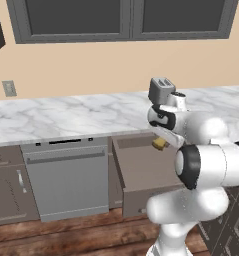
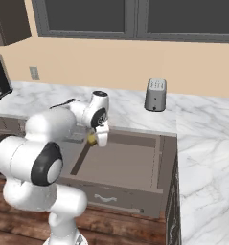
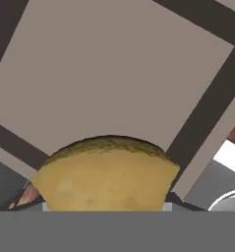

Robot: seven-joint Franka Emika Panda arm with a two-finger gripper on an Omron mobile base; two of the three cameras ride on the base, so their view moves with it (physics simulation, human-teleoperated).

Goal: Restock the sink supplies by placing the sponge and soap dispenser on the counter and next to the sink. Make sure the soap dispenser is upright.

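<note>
Above the drawer: you see the small yellow-ochre sponge block [image 3: 105, 174] lifted over the open brown drawer [image 2: 123, 165].
Gripper: the gripper [image 2: 93, 139] pinches the sponge.

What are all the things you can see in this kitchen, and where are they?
sponge: one, yellow, held in the jaws above the open drawer
drawer: one, brown, pulled open under the counter, nothing else seen in it
counter: one, white marble with grey veins, along the wall
toaster: one, grey, on the counter by the wall
dishwasher: one, grey, under the counter left of the drawer
outlet: one, grey, on the wall above the counter
window: one, dark panes in a grey frame, above the counter
floor: brown wood
arm: one, white with dark joints, reaching over the drawer
gripper: one, jaws shut on the sponge
</note>
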